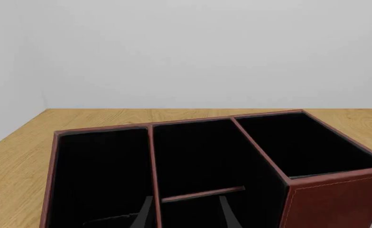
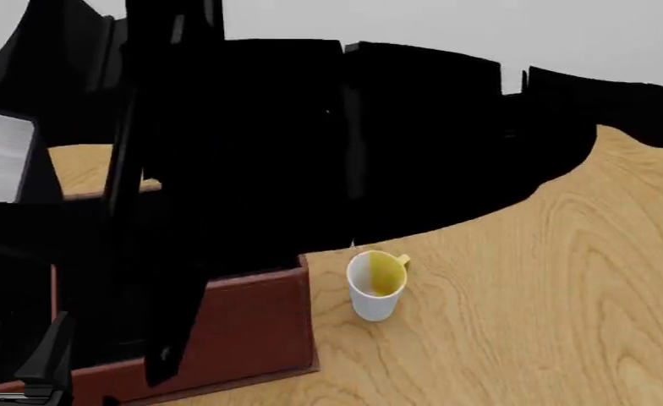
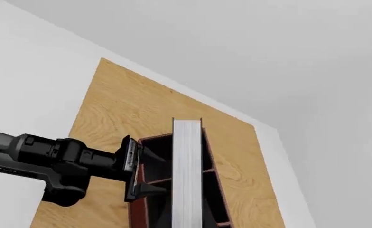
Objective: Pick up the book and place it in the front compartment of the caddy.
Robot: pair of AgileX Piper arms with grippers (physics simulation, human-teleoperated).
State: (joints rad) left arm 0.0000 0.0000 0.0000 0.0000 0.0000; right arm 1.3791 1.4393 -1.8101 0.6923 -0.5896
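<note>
We're looking at a bare simulated desk setup, office-like if anything. A light wood-grain worktop (image 2: 557, 279) sits against plain pale-grey walls. On it stand a red-brown boxy desk organiser with black compartments (image 1: 202, 156) and, just beside it, a white mug with a yellow inside (image 2: 375, 286). The flat, shadeless surfaces give away the render.

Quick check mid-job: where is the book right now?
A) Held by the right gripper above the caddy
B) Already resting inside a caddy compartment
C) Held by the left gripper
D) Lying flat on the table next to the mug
A: the right wrist view shows the book edge-on running out from the camera, between that arm's fingers, with the caddy below it and the left gripper off to one side.
</note>
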